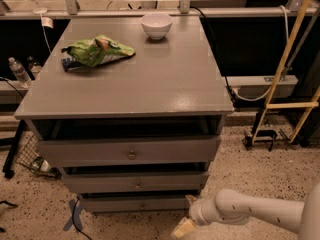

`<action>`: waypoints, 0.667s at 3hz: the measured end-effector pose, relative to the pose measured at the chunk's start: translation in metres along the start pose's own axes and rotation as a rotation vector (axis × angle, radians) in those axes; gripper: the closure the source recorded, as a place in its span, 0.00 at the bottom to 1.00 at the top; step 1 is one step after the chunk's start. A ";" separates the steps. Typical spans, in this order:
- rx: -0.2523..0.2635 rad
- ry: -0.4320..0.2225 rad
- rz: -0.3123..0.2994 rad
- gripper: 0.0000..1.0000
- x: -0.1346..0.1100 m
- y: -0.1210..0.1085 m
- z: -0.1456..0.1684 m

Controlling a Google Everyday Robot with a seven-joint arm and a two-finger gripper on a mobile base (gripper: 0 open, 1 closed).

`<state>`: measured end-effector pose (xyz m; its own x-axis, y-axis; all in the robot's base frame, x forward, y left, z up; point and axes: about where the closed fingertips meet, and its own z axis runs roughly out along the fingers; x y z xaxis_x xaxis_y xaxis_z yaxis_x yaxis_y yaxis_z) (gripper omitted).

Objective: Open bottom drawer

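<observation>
The bottom drawer (pixel 135 204) is the lowest of three grey drawers in the cabinet, with a narrow front and a small round knob (pixel 142 205) at its centre. A dark gap shows above its front. The middle drawer (pixel 135 182) and the top drawer (pixel 130 151) sit above it. My gripper (pixel 186 219) is at the end of the white arm (pixel 250 211), low at the cabinet's front right corner, just right of the bottom drawer's front and apart from the knob. One pale finger (pixel 182 228) points down to the floor.
On the cabinet top (pixel 150 84) lie a green snack bag (pixel 95 51) and a white bowl (pixel 156 25). A yellow frame (pixel 285 84) stands at the right. A water bottle (pixel 19 72) is at the left. Speckled floor lies in front.
</observation>
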<state>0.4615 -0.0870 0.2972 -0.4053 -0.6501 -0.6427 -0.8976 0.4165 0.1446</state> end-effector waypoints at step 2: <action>0.012 0.033 -0.112 0.00 0.002 -0.009 0.017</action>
<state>0.4714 -0.0811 0.2821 -0.3083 -0.7135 -0.6291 -0.9355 0.3474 0.0645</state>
